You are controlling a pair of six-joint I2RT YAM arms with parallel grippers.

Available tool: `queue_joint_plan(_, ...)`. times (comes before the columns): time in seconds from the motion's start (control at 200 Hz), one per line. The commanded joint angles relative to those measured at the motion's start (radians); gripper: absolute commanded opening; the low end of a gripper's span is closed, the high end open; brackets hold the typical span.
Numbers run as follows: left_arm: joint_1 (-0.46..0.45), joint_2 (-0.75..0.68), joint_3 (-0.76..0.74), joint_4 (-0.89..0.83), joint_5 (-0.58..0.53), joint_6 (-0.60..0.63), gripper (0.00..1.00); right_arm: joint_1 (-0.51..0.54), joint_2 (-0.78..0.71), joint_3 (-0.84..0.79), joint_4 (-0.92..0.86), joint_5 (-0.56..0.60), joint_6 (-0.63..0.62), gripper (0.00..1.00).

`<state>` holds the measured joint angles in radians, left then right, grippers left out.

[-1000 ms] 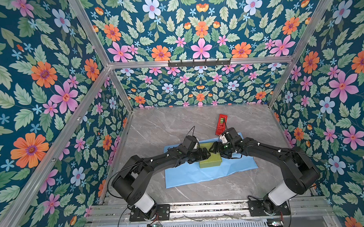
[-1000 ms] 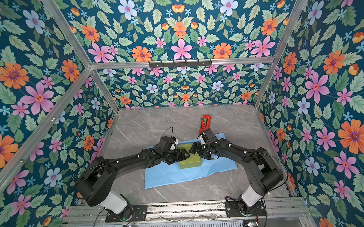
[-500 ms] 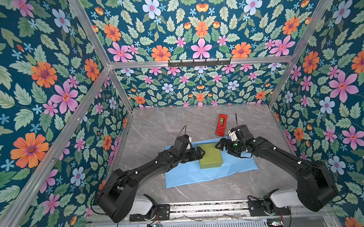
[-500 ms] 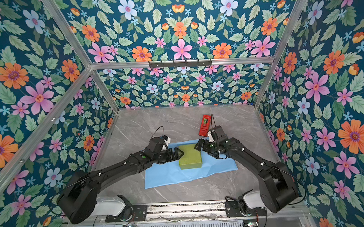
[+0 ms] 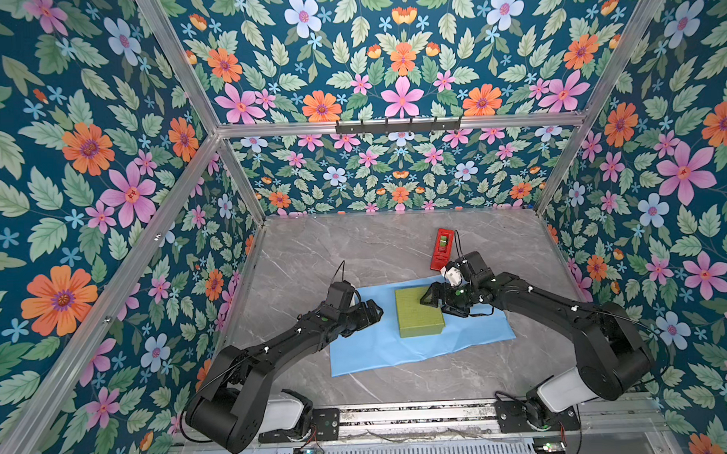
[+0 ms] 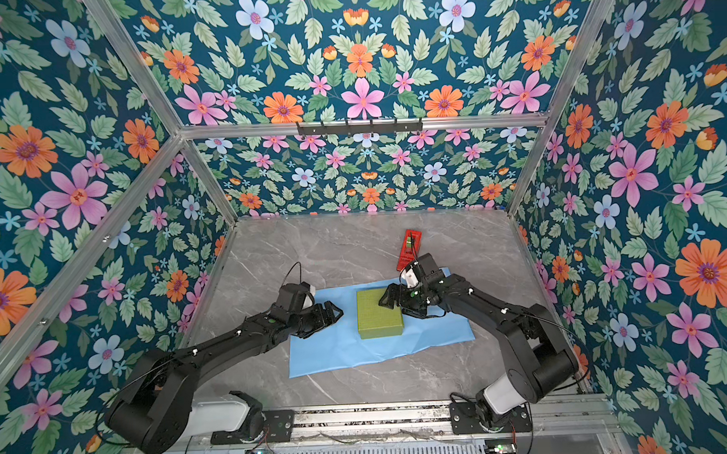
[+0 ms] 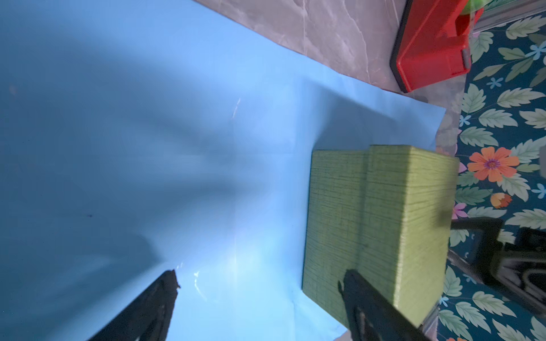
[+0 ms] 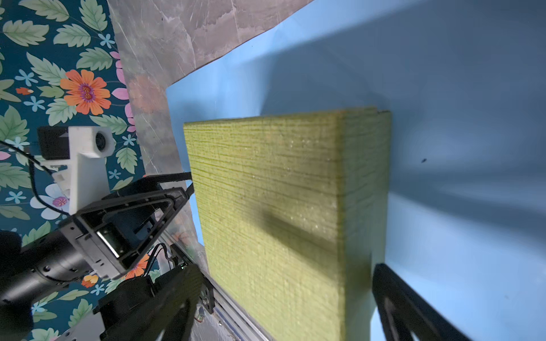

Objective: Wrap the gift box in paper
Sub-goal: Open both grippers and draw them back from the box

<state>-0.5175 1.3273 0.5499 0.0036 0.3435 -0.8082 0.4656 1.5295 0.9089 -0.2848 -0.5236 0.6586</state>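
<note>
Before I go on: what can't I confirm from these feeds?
Paper under the gift box: covered by the box in every view.
Right pincer: overlaps the box's far corner in both top views, so contact is unclear; its wrist view crops the fingers at the frame edge.
Left pincer: whether it touches the paper is unclear from above.
Red tape dispenser: cropped by the left wrist view's edge; tape end too small in top views.

Marble table (image 5: 354, 253), blue paper (image 5: 378, 344), red dispenser (image 5: 441, 250)
</note>
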Motion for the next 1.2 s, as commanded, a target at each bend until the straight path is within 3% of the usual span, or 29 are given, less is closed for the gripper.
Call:
queue_joint_plan(0.0,0.008,0.003,-0.009,0.03,0.014,0.014,0.9,0.005,0.01,0.007,0.021,-0.008,-0.001,0.91)
queue_joint_plan(0.955,0.016,0.055,-0.034,0.043,-0.014,0.04,0.92,0.015,0.036,0.016,0.021,-0.009,-0.003,0.89)
queue_joint_plan(1.195,0.03,0.073,-0.019,0.026,-0.035,0.069,0.93,-0.012,-0.049,0.029,-0.098,0.049,-0.062,0.95)
